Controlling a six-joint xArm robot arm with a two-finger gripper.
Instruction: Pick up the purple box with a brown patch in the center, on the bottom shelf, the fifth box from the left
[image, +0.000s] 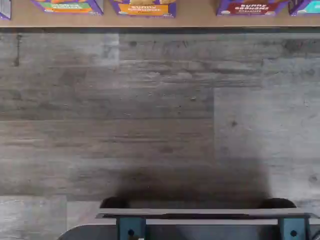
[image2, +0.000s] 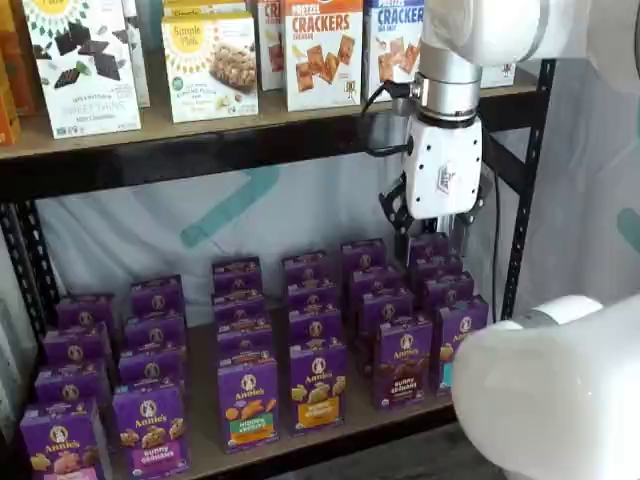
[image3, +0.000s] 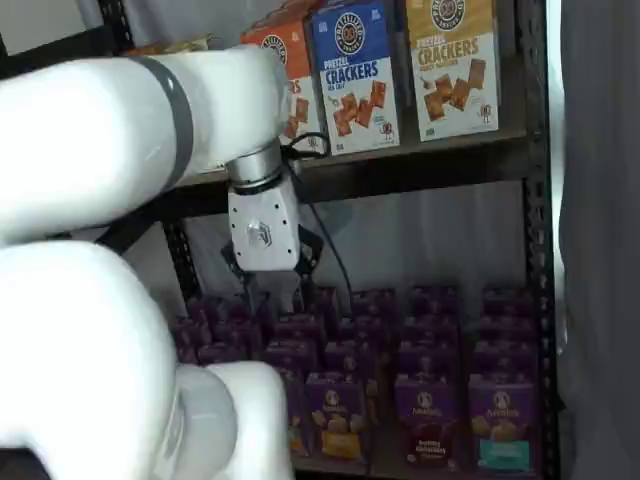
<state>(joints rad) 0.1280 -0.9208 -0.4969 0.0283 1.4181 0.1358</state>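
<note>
I see the bottom shelf (image2: 205, 455) carrying rows of cartons running front to back. The purple box (image2: 403, 362) stands in the front row, a carton (image2: 318, 385) just beside it at nine o'clock and another (image2: 457, 338) at three o'clock, more lined up behind it. The gripper (image2: 440, 228) hangs above the back rows, at twelve o'clock from that box. Cracker boxes (image2: 323, 52) sit on the upper shelf (image2: 150, 150).

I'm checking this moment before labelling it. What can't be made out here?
- Gripper: in both shelf views its black fingers blend into dark boxes behind; open or shut is unclear.
- Purple box: its small print is too small to read; in the wrist view the picture's edge cuts it off.
- Bottom shelf: the arm's white body hides one end.
</note>
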